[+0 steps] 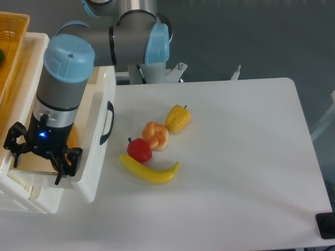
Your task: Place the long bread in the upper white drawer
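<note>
The gripper [37,161], jaws spread wide, is hanging over the upper white drawer [99,157]—the long bread [73,141] peeking behind its wrist—while banana [149,171], apple [139,150], knotted bun [156,135] and yellow pepper [178,118] are lying toward three o'clock.

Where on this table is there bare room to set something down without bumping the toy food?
The table is bare across its right half, from the yellow pepper and banana to the right edge, and along the front edge below the banana. It is crowded mid-left, where pepper, knotted bun, red apple and banana cluster beside the white drawer.
</note>
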Robot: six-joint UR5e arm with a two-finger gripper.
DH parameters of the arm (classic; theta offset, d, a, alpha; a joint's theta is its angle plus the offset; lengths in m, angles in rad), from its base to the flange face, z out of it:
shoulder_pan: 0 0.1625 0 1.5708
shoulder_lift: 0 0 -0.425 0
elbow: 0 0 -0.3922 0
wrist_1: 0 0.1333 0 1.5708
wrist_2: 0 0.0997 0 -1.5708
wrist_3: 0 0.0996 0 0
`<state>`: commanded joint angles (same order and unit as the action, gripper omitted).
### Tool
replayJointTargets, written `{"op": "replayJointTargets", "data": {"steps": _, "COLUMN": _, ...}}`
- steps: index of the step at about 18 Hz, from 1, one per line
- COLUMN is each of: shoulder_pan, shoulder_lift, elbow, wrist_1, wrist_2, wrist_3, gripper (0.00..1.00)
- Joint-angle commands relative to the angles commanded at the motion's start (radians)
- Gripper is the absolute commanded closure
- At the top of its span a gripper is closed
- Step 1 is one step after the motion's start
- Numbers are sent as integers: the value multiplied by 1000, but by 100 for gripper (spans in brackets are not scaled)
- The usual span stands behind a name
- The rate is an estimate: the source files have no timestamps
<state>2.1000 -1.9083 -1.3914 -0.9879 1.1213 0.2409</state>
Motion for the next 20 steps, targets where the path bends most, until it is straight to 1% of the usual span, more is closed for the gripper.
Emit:
{"op": "replayJointTargets", "data": {"steps": 5, "shoulder_pan": 3, "shoulder_lift": 8, "elbow": 8, "wrist_1": -2, "wrist_2": -2, "wrist_3": -8, "gripper": 0}}
{"op": "replayJointTargets", "data": {"steps": 12, "shoulder_pan": 2, "shoulder_lift": 6, "elbow": -6, "wrist_1": -5, "wrist_2": 0, "wrist_3": -9, "gripper": 0}}
{"op": "replayJointTargets", "data": {"steps": 18, "shoulder_pan": 2, "shoulder_lift": 14, "elbow": -34, "wrist_1": -8, "wrist_2": -2, "wrist_3": -8, "gripper": 0}}
{"op": "replayJointTargets", "data": {"steps": 20, "shoulder_pan": 2, "shoulder_lift": 34, "elbow": -47, "wrist_1": -8, "wrist_2": -2, "wrist_3": -3, "gripper": 0}}
